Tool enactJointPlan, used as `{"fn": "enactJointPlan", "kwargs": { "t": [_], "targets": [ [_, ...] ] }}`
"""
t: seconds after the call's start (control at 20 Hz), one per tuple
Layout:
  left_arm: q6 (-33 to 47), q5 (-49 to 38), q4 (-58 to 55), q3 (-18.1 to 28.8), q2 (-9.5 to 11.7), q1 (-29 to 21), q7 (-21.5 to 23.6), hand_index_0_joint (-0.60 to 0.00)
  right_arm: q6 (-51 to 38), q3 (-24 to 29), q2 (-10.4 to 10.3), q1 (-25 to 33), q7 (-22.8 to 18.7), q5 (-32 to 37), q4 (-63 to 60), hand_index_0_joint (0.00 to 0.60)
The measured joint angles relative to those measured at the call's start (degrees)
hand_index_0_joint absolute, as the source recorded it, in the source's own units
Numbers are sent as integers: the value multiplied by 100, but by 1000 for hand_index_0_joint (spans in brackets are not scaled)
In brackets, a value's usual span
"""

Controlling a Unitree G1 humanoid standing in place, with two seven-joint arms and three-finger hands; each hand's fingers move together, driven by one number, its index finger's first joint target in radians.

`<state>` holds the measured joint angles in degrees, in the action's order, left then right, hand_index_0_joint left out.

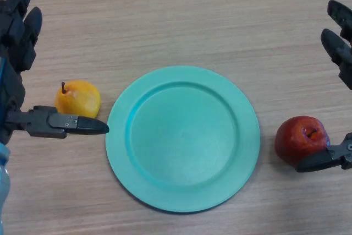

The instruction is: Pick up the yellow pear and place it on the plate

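A pale wood-grain worktop (pixel 181 20) is being seen from above, filling the whole head view. At its centre a round teal plate (pixel 182 138) is lying flat, with nothing resting on it. The left hand (pixel 22 70) is being held at the view's left edge, spread wide: the fingers (pixel 25 15) are being pointed up and away, while the thumb (pixel 66 124) is being stretched straight out toward the plate, its tip stopping just short of the rim. The right hand (pixel 341 53) is being shown at the right edge, likewise opened out, with fingers high and thumb low; nothing is being gripped by either hand. A red apple (pixel 301 137) is sitting on the worktop just right of the plate, with the right thumb hovering above its lower right side. The yellow pear (pixel 77 98) is resting on the worktop just left of the plate, stem up, directly above the left thumb and between it and the left fingers.
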<state>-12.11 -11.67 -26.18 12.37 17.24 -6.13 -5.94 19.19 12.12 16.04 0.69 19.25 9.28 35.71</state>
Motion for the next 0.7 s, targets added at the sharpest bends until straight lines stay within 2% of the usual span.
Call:
{"fn": "enactJointPlan", "kwargs": {
  "t": [0.1, 0.45, 0.6, 0.7],
  "targets": [
    [3, 1, 80, 4, 9, 6, 0, 0, 0, 0, 0, -1, 3, 0, -14, 0],
    [901, 137, 1528, 127, 220, -128, -23, 0, -1, 7, -1, -76, 6, -1, -36, 0],
    [1767, 566, 2617, 137, 378, -357, -22, 0, -1, 5, -1, -89, 5, -1, 32, 0],
    [2033, 761, 3220, 129, 443, -525, -11, 0, -3, 9, -2, -93, 4, -2, 66, 0]
  ]
}}
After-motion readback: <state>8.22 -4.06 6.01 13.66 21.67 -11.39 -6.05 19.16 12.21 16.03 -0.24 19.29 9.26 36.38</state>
